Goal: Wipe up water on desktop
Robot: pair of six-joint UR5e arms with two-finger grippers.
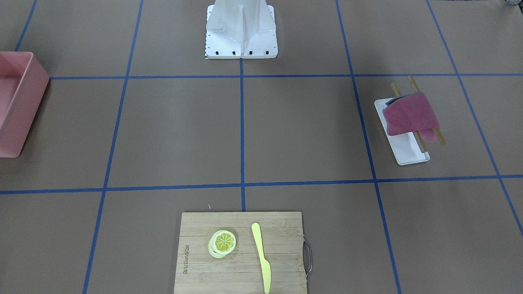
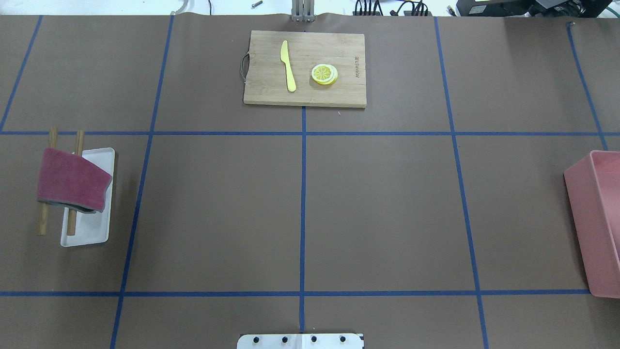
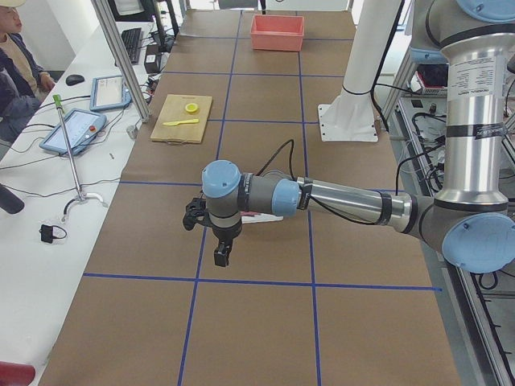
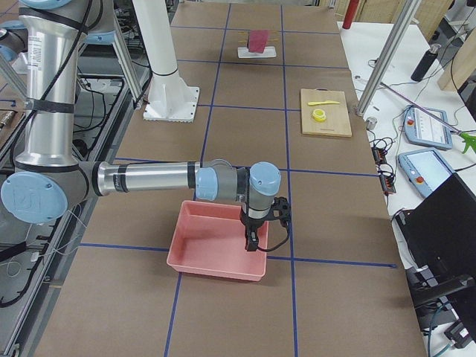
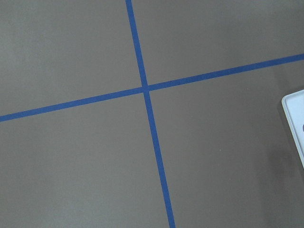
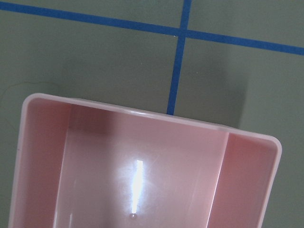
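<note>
Front view: the desktop shows no water you can pick out. The cloth hangs at mid-right over two sticks that cross a white tray. Overhead view: the cloth sits at mid-left, with the sticks running top to bottom of the frame. A pink bin is at the right edge, and no arm shows. Left-side view: the left gripper points down at the desktop, and the tray is mostly hidden behind its forearm. Whether the jaws are open cannot be told. Right-side view: the right gripper hangs over the bin's rim, its jaws equally unreadable, with the cloth far off at the top. Left wrist view: a tray corner enters at the right edge, so the cloth lies off-frame to the right. Right wrist view: only the bin and desktop appear. You should judge the left arm the nearer one.
</note>
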